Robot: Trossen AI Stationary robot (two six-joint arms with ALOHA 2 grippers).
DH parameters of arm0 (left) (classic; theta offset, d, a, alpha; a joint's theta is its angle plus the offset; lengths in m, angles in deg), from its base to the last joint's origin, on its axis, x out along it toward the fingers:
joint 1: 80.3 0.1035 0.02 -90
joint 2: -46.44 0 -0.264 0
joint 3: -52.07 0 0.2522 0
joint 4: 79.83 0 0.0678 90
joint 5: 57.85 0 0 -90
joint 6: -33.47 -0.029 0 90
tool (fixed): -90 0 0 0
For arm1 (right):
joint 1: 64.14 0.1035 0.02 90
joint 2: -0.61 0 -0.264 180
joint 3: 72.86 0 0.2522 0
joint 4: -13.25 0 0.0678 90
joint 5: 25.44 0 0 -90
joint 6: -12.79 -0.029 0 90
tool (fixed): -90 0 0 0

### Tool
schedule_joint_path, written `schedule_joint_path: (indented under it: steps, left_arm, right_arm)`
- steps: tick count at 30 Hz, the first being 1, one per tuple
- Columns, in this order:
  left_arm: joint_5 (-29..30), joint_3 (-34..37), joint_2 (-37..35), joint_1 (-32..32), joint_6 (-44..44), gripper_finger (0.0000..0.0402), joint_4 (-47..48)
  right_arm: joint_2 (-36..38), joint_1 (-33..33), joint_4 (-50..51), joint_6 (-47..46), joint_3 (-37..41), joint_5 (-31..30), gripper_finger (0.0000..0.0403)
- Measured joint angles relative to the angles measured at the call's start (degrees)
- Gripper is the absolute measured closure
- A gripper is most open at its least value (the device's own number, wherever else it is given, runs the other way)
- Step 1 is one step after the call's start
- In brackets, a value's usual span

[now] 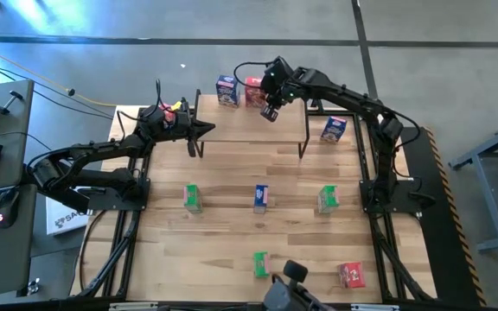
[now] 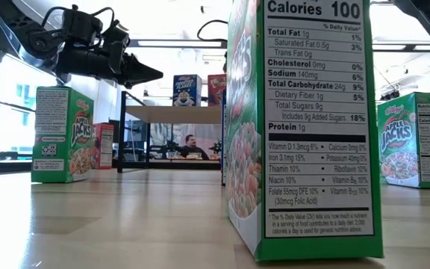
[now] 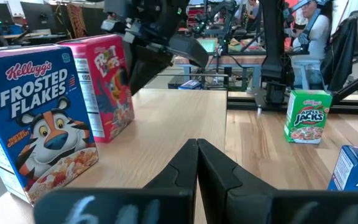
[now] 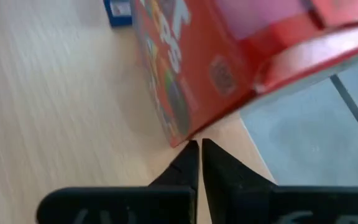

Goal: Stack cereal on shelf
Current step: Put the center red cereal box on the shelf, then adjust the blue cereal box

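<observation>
Wood worktop (image 1: pixel 232 250) w/ shelf (image 1: pixel 232 125) at the far edge, grey floor beyond. On the shelf: 1 blue box (image 1: pixel 226 90) and 1 red box (image 1: pixel 253 92) side by side at the back edge, both upright. Right tool (image 1: pixel 271 113) hangs over the shelf just beside the red box, fingers closed, holding nothing; its wrist view has the red box (image 4: pixel 229 56) right ahead of the fingertips, not touching. Left tool (image 1: pixel 204 130) sits at the shelf's left end, fingers closed and empty, pointed across the top toward the right end.

Off the shelf, on the worktop: blue box (image 1: pixel 334 130) at right near the shelf, a row of green (image 1: pixel 193 198), blue (image 1: pixel 261 198), green (image 1: pixel 327 199) mid-worktop, then green (image 1: pixel 260 263) and red (image 1: pixel 351 275) near the front edge. Low view: person seated in the room behind.
</observation>
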Motion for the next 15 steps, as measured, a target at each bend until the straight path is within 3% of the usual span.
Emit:
schedule_joint_path:
  steps: [10,15]
  left_arm:
    - [1.5,-2.2,0.1,-0.7,3.1,0.0401,1.4]
    - [10.7,-11.6,1.8,-2.8,-1.8,0.0401,16.6]
  right_arm:
    - [3.0,0.2,2.5,4.9,0.0,-0.5,0.0401]
    - [6.7,0.4,3.3,6.3,0.0,0.1,0.0402]
